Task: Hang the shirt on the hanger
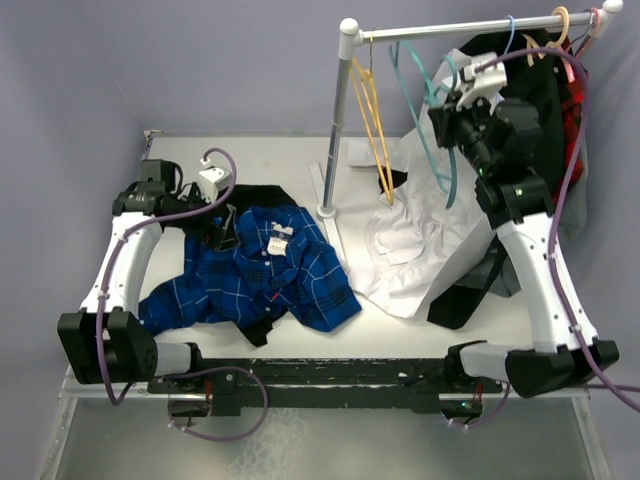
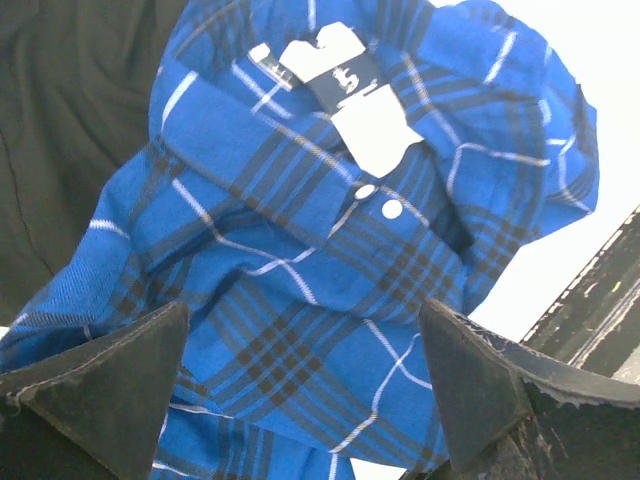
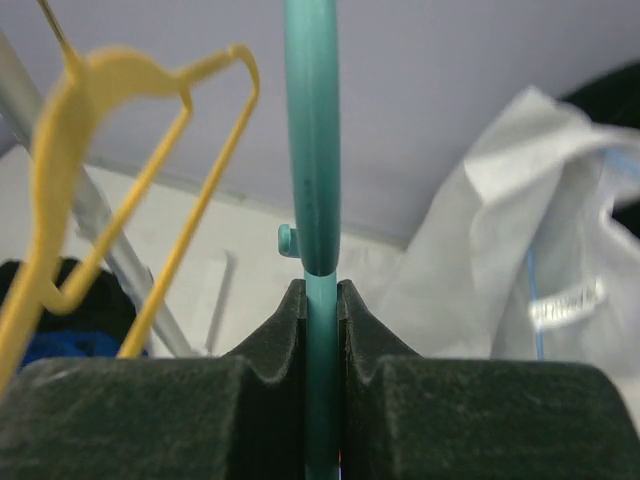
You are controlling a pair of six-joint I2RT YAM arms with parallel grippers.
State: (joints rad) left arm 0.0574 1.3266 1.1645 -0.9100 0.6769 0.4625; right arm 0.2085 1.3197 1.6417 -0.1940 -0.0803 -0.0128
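Observation:
The blue plaid shirt (image 1: pixel 262 272) lies crumpled on the table at the left, its white neck label up; it fills the left wrist view (image 2: pixel 330 250). My left gripper (image 1: pixel 224 226) is open at the shirt's collar end, its jaws wide apart well above the cloth (image 2: pixel 300 390) and holding nothing. The teal hanger (image 1: pixel 428 108) is off the rail at the upper right. My right gripper (image 1: pixel 447 92) is shut on the teal hanger's bar (image 3: pixel 320 300), which runs straight up between the jaws.
A white rail on a grey post (image 1: pixel 337 130) holds a yellow hanger (image 1: pixel 374 125) and further hangers at its right end. A white shirt (image 1: pixel 425 235) and black garments (image 1: pixel 545 120) lie and hang at the right. A black garment (image 1: pixel 262 195) lies under the plaid shirt.

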